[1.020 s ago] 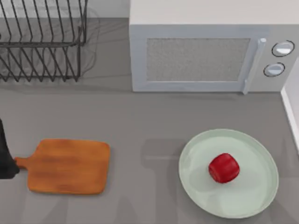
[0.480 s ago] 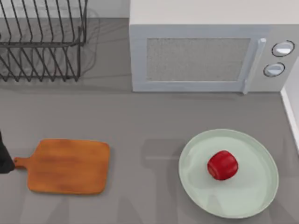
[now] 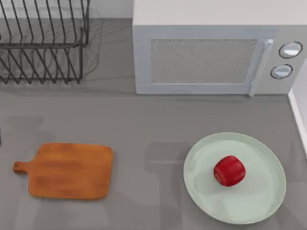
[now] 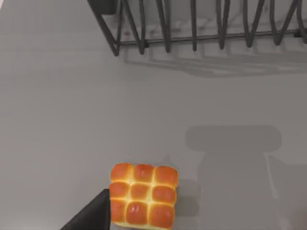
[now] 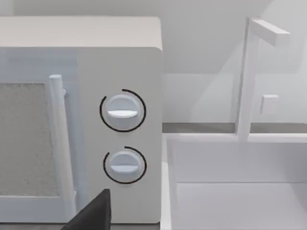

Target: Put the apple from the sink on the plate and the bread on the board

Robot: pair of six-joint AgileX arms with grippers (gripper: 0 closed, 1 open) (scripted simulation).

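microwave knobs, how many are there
2, both on the microwave panel at its right end, beside the door handle: the upper knob and the lower knob just under it. None look hidden.

One apple [image 3: 229, 171] on one plate [image 3: 261, 203]. One board [image 3: 67, 170], left of the plate. One bread [image 4: 142, 195]. One microwave [image 3: 211, 48] with two knobs [image 5: 122, 110], behind the plate. One rack [image 3: 43, 43]. One sink [image 5: 240, 182].

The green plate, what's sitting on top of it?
A red apple sits on the plate, a little left of its middle. Nothing else lies on it. The bit of plate right under the apple is covered, so that part stays hidden.
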